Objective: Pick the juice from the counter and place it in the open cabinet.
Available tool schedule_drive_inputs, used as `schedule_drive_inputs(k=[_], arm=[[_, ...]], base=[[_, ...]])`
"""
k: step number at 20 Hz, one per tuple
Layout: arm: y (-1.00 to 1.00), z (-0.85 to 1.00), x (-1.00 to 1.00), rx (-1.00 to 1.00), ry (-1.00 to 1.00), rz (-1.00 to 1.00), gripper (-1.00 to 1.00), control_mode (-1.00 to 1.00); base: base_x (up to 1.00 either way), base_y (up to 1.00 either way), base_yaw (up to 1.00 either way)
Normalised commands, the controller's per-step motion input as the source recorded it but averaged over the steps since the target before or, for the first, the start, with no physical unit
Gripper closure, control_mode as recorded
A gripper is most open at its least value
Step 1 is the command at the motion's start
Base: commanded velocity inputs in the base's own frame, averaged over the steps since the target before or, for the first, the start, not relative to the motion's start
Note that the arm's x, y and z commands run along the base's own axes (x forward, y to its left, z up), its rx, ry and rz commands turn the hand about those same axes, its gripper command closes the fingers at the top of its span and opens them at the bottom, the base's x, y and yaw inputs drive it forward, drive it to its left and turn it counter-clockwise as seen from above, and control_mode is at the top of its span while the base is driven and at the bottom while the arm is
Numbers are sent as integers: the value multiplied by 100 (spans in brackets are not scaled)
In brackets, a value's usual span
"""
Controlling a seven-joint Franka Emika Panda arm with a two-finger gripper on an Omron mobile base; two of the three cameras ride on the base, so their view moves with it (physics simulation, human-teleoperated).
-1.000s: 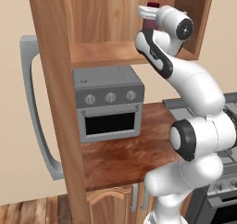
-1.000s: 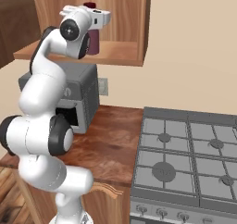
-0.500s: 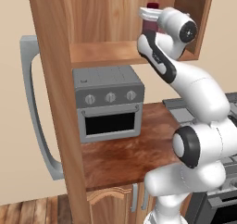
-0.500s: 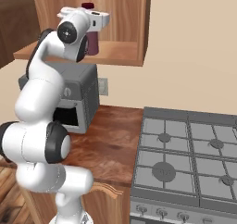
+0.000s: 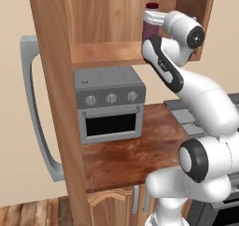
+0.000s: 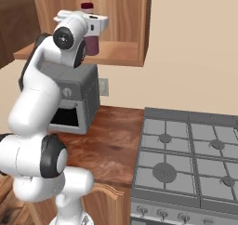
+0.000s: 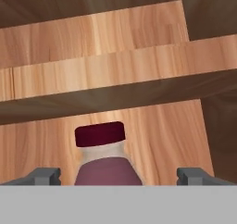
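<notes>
The juice (image 5: 151, 30) is a small bottle of dark purple liquid with a maroon cap, upright inside the open cabinet (image 5: 105, 53) at the right end of its shelf. My gripper (image 5: 151, 17) reaches into the cabinet around the bottle's upper part. In the hand view my gripper (image 7: 119, 174) is open: the juice (image 7: 107, 170) stands between the two fingertips (image 7: 45, 175) with a gap on each side. From the right, the juice (image 6: 92, 44) stands just behind my gripper (image 6: 95, 23), its base about level with the cabinet (image 6: 122, 56) shelf. The counter (image 5: 122, 156) lies below.
A grey toaster oven (image 5: 109, 107) stands on the counter under the shelf. The cabinet's tall side panel (image 5: 52, 89) rises at the left with a grey handle (image 5: 31, 108) beside it. A grey stove (image 6: 186, 159) adjoins the counter (image 6: 111, 140) on the right.
The arm's elbow has shifted a little while the hand stays at the shelf. The juice keeps its place in the cabinet.
</notes>
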Motion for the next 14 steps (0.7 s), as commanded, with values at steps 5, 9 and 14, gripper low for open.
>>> schedule_drive_inputs(k=[5, 9, 14], arm=[[0, 0, -56, 0, 0, 0, -100, -100], [0, 0, -60, 0, 5, 0, -100, -100], [0, 0, -73, 0, 14, 0, -100, -100]], base=[[0, 0, 0], [0, 0, 0], [0, 0, 0]])
